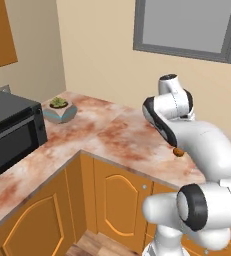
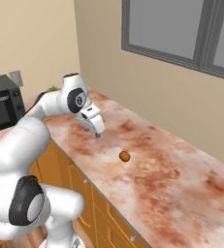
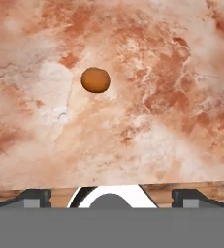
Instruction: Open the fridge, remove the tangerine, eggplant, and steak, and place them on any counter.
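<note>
The tangerine (image 2: 124, 156) sits on the counter (image 2: 181, 184), a little ahead of and below the gripper (image 2: 95, 130), clear of both tips. The pincer looks spread apart and empty, though its fingers are small here. Light, round and smooth, the fruit probably rolls; grip across its widest middle.

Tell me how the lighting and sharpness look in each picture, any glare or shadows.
Left base view: flat even light, no glare on the counter. Right base view: the tangerine is soft-edged, with barely any shadow. Hand view: tangerine sharp enough, with a faint shadow at its lower edge.
</note>
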You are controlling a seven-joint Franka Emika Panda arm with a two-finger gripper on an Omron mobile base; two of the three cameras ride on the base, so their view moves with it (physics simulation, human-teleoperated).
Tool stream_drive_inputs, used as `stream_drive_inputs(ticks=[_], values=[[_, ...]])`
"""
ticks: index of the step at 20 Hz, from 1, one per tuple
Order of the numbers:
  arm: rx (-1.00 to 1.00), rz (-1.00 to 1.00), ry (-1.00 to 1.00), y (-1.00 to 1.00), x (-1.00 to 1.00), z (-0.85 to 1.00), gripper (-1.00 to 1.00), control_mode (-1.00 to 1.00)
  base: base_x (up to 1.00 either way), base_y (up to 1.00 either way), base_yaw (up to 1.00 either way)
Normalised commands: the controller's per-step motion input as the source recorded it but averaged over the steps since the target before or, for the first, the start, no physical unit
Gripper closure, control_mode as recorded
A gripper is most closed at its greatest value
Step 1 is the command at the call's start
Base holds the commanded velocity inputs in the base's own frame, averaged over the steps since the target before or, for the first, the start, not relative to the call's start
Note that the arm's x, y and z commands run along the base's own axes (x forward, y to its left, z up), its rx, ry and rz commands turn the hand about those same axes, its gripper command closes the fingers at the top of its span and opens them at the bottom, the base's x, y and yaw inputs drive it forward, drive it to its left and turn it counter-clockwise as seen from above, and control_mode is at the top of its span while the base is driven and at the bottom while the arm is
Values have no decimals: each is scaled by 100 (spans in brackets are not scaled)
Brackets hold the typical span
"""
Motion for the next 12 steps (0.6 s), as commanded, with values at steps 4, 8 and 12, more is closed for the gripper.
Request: stream_drive_inputs(ticks=[4,8,12], values=[[0,44,9,92,-94,26,-100,-100,0,0,0],[0,27,1,75,-99,18,-100,-100,0,0,0],[3,26,0,66,-90,1,-100,-100,0,0,0]])
